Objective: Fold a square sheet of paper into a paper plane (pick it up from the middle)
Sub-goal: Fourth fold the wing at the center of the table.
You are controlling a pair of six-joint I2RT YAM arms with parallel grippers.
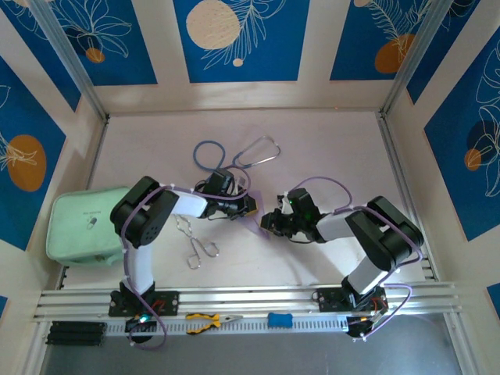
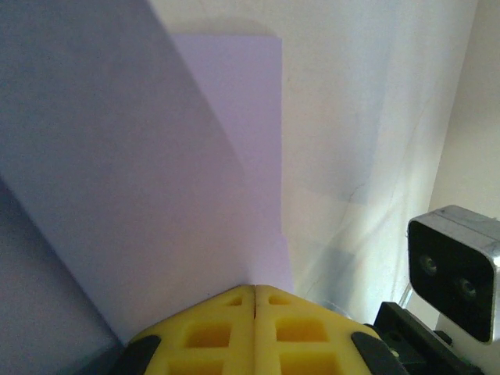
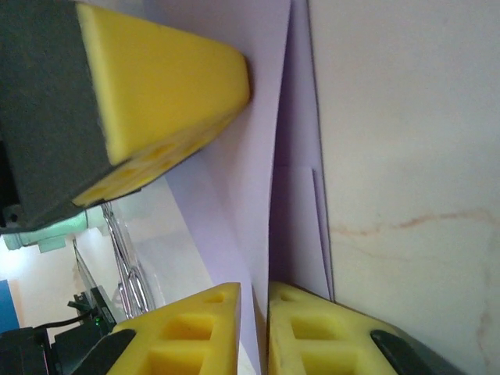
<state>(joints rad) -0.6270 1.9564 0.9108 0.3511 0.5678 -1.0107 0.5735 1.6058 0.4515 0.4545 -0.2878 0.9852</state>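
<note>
top external | left claw (image 1: 248,205) pinching lilac paper, right claw (image 1: 269,221) part open around its edge | forceps (image 1: 195,241) beside

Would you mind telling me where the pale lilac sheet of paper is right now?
In the top view, the pale lilac sheet of paper is mid-table, held by the left claw with the right claw part open around its edge, just right of the metal forceps.

Two white-and-black arms trailing lilac cables, each gripper (image 3: 254,312) with yellow foam pads (image 2: 254,328)
</note>
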